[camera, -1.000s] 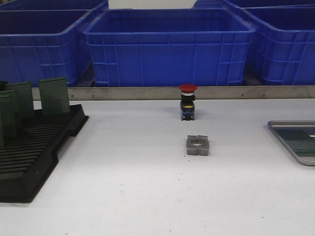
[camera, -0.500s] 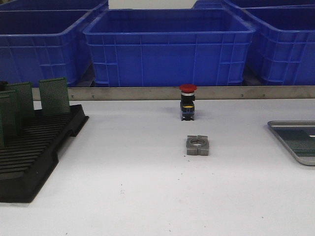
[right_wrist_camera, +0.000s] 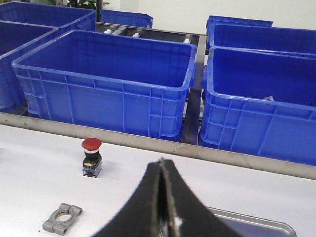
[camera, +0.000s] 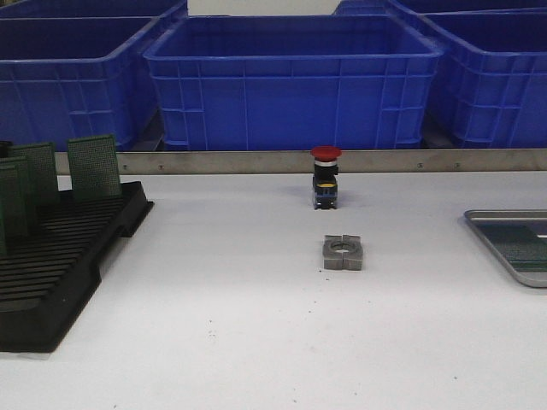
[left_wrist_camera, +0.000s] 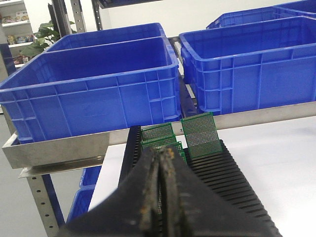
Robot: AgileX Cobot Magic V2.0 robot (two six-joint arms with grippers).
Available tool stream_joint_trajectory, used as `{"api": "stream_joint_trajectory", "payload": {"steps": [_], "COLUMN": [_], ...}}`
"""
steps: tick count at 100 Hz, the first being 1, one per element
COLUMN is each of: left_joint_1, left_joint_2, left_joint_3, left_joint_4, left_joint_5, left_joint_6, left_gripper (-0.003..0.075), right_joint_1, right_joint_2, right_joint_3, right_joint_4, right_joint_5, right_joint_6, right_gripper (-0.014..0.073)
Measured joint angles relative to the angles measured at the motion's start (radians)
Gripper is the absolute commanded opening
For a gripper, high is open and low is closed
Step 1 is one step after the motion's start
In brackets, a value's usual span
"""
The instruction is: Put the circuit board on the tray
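Observation:
Several green perforated circuit boards stand upright in the back slots of a black slotted rack at the table's left. The silver-grey tray lies at the right edge, with what looks like a green board flat on its floor. Neither gripper shows in the front view. In the left wrist view my left gripper is shut and empty, just in front of the boards in the rack. In the right wrist view my right gripper is shut and empty, above the tray's rim.
Big blue plastic bins stand in a row behind a metal rail at the table's far edge. A red-capped push button stands mid-table, and a grey metal clamp block lies just in front of it.

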Motion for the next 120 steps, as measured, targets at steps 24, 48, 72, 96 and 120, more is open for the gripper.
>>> {"api": "stream_joint_trajectory", "payload": {"steps": [24,48,72,96,120], "left_joint_1": [0.000,0.000,0.000,0.000,0.000], "left_joint_2": [0.000,0.000,0.000,0.000,0.000], "left_joint_3": [0.000,0.000,0.000,0.000,0.000], "left_joint_4": [0.000,0.000,0.000,0.000,0.000], "left_joint_5": [0.000,0.000,0.000,0.000,0.000], "left_joint_6": [0.000,0.000,0.000,0.000,0.000], "left_gripper": [-0.0019,-0.0019,-0.0019,-0.0019,-0.0019], "right_joint_1": [0.000,0.000,0.000,0.000,0.000], "right_joint_2": [0.000,0.000,-0.008,-0.107,-0.229], "right_joint_3": [0.000,0.000,0.018,0.087,0.225], "right_joint_4": [0.000,0.000,-0.028,-0.498,-0.864], "right_joint_5": [0.000,0.000,-0.037,-0.067,-0.197], "right_joint_6": [0.000,0.000,0.029,0.532,0.921], "right_gripper": [-0.0067,-0.0067,-0.0067,-0.0067,-0.0067]}}
